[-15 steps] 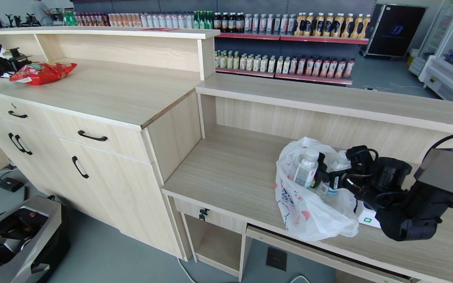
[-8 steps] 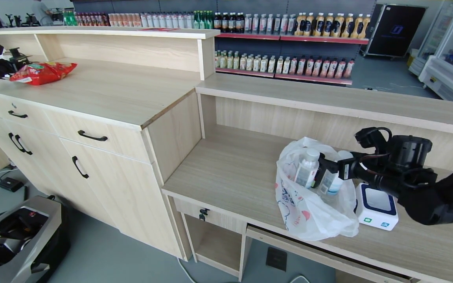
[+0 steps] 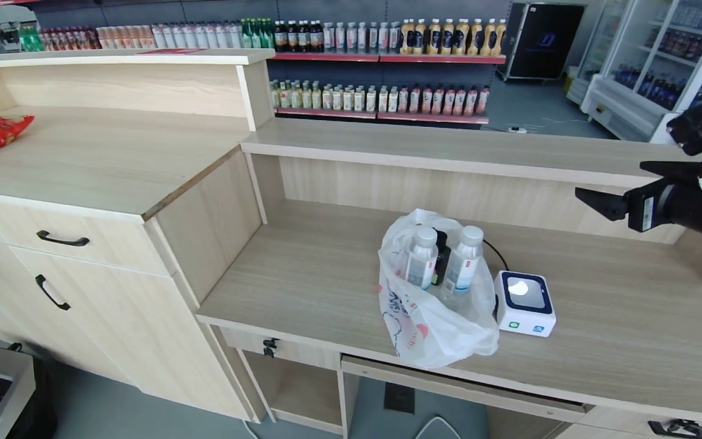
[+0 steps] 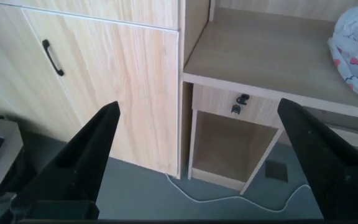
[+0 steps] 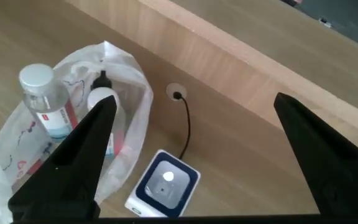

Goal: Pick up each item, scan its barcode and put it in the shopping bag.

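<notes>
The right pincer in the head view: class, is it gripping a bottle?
No: the right pincer is open and empty above the desk, apart from the bottles in the bag.

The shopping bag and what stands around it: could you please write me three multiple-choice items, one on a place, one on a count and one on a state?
1. Where is the scanner?
A. on the counter, right beside the shopping bag
B. on the upper ledge
C. in a drawer

2. How many pale-capped bottles stand in the bag?
A. one
B. two
C. four

3. How is the right gripper?
A. shut on a bottle
B. open, holding nothing
C. shut on the scanner

Answers:
1 A: the scanner sits on the counter at the bag's side.
2 B: two pale caps rise above the bag's rim, with a dark item between them.
3 B: its fingers stand apart above the counter with nothing between them.
</notes>
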Robot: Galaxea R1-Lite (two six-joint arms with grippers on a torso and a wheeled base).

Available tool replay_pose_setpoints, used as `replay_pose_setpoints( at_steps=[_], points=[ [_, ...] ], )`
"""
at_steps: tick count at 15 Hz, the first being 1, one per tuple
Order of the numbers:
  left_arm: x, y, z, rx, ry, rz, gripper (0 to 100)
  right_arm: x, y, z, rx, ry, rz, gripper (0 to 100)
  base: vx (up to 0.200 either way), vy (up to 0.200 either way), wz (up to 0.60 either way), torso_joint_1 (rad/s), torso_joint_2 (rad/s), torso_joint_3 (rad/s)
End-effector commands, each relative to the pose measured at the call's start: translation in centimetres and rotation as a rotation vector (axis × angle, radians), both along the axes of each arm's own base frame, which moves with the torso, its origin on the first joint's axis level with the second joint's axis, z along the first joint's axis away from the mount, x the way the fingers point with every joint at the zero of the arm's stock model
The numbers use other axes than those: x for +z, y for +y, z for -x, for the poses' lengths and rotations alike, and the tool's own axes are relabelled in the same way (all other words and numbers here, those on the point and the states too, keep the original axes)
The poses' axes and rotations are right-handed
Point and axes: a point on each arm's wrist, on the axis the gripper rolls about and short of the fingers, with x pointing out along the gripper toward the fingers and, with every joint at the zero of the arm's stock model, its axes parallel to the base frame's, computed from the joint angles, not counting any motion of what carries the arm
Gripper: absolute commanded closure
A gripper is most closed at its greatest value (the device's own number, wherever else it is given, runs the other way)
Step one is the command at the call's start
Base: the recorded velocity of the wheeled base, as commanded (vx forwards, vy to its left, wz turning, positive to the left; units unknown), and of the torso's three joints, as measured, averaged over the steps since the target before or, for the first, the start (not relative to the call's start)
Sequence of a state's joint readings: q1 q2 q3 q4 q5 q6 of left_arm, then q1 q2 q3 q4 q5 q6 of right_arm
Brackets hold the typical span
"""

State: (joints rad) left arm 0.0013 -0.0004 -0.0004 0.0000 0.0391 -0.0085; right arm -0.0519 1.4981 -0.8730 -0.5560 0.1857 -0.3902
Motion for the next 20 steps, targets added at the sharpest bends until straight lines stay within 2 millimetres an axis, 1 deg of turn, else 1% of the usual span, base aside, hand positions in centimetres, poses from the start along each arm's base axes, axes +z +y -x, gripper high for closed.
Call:
replay_pose_setpoints(
  at_steps=[1, 2, 3, 4, 5, 6, 7, 8, 10, 12, 13, 14, 15, 16, 17, 18, 19, 20],
  points=[
    [0.0, 0.0, 0.0, 0.001, 0.001, 0.001, 0, 4.0, -1.9, 2.7, -0.083, -0.104, 0.011, 0, 0.000, 0.000, -0.60, 0.002, 0.00, 0.002],
    [0.0, 0.0, 0.0, 0.001, 0.001, 0.001, 0, 4.3, -2.3, 3.2, -0.105, -0.101, 0.012, 0, 0.000, 0.000, -0.60, -0.002, 0.00, 0.002],
    [0.0, 0.0, 0.0, 0.001, 0.001, 0.001, 0, 5.0, -3.5, 4.6, -0.166, -0.088, 0.011, 0, 0.000, 0.000, -0.60, -0.061, 0.14, 0.095],
    [0.0, 0.0, 0.0, 0.001, 0.001, 0.001, 0, 5.1, -4.0, 5.5, -0.197, -0.079, 0.005, 0, 0.000, 0.000, -0.60, -0.105, 0.29, 0.163],
    [0.0, 0.0, 0.0, 0.001, 0.001, 0.001, 0, 5.1, -4.2, 6.1, -0.214, -0.080, -0.023, 0, 0.000, 0.000, -0.60, -0.036, 0.10, 0.056],
    [0.0, 0.0, 0.0, 0.001, 0.001, 0.001, 0, 4.7, -4.5, 6.8, -0.232, -0.075, -0.087, 0, 0.000, 0.000, 0.00, -0.017, 0.06, 0.032],
    [0.0, 0.0, 0.0, 0.001, 0.001, 0.001, 0, 3.9, -4.4, 7.7, -0.247, -0.055, -0.114, 0, 0.000, 0.000, 0.00, 0.000, 0.00, 0.000],
    [0.0, 0.0, 0.0, 0.001, 0.001, 0.001, 0, 2.6, -4.5, 8.7, -0.277, -0.024, -0.127, 0, 0.000, 0.000, 0.00, 0.000, 0.00, 0.000],
    [0.0, 0.0, 0.0, 0.001, 0.001, 0.001, 0, -1.5, -3.7, 12.9, -0.320, 0.047, -0.160, 0, 0.000, 0.000, 0.00, 0.000, 0.00, 0.000],
    [0.0, 0.0, 0.0, 0.001, 0.001, 0.001, 0, -6.2, -1.9, 17.8, -0.334, 0.079, -0.202, 0, 0.000, 0.000, 0.00, 0.000, 0.00, 0.000],
    [0.0, 0.0, 0.0, 0.001, 0.001, 0.001, 0, -8.8, -1.1, 19.9, -0.335, 0.091, -0.217, 0, 0.000, 0.000, 0.00, 0.000, 0.00, 0.000],
    [0.0, 0.0, 0.0, 0.001, 0.001, 0.001, 0, -11.0, -0.3, 21.7, -0.325, 0.093, -0.226, 0, 0.000, 0.000, 0.00, 0.000, 0.00, 0.000],
    [0.0, 0.0, 0.0, 0.001, 0.001, 0.001, 0, -14.0, 0.5, 23.7, -0.294, 0.088, -0.237, 0, 0.000, 0.000, 0.00, 0.000, 0.00, 0.000],
    [0.0, 0.0, 0.0, 0.001, 0.001, 0.001, 0, -15.9, 1.1, 25.5, -0.282, 0.159, -0.266, 0, 0.000, 0.000, 0.00, 0.000, 0.00, 0.000],
    [0.0, 0.0, 0.0, 0.001, 0.001, -0.001, 0, -17.1, 1.4, 26.9, -0.275, 0.198, -0.314, 0, 0.000, 0.000, 0.00, 0.000, 0.00, 0.000],
    [0.0, 0.0, 0.0, 0.001, 0.001, 0.001, 0, -16.9, 1.5, 27.4, -0.187, 0.129, -0.355, 0, 0.000, 0.000, 0.00, 0.000, 0.00, 0.000],
    [0.0, 0.0, 0.0, 0.001, 0.001, 0.001, 0, -17.0, 1.4, 27.8, -0.120, 0.067, -0.345, 0, 0.000, 0.000, 0.00, 0.000, 0.00, 0.000],
    [0.0, 0.0, 0.0, 0.001, 0.001, 0.001, 0, -17.1, 1.4, 28.0, -0.103, 0.039, -0.329, 0, 0.000, 0.000, 0.00, 0.000, 0.00, 0.000]
  ],
)
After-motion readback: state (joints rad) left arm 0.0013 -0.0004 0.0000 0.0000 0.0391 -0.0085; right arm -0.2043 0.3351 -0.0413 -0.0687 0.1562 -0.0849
